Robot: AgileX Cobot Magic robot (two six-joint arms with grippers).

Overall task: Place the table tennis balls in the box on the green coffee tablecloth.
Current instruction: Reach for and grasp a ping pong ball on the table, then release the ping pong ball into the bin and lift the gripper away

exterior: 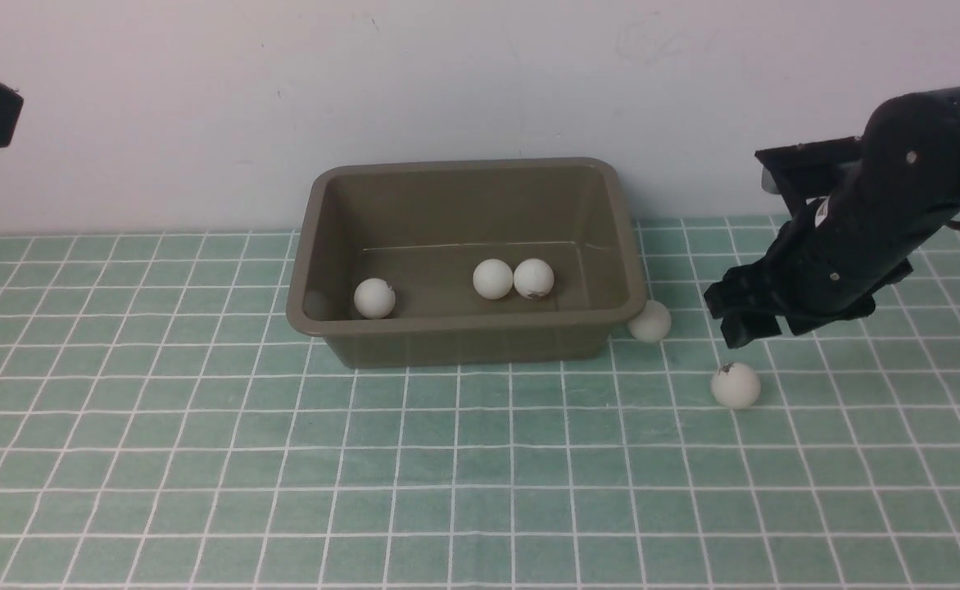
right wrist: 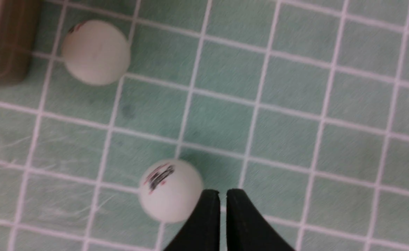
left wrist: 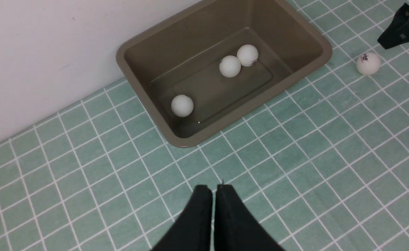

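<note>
Cloth covers the lower frame. Centre box holds three balls; one ball sits beside its right corner, another lower right. Left claw is pressed together; right claw is open.

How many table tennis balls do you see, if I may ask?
5. In the box: left ball, middle ball and right ball. On the tablecloth: corner ball by the box's front-right corner, front ball nearer the camera. None seems hidden.

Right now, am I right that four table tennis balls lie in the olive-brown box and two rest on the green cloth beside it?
Not quite: the front view shows three table tennis balls in the olive-brown box, not four. Two more do rest on the green cloth beside it.
</note>
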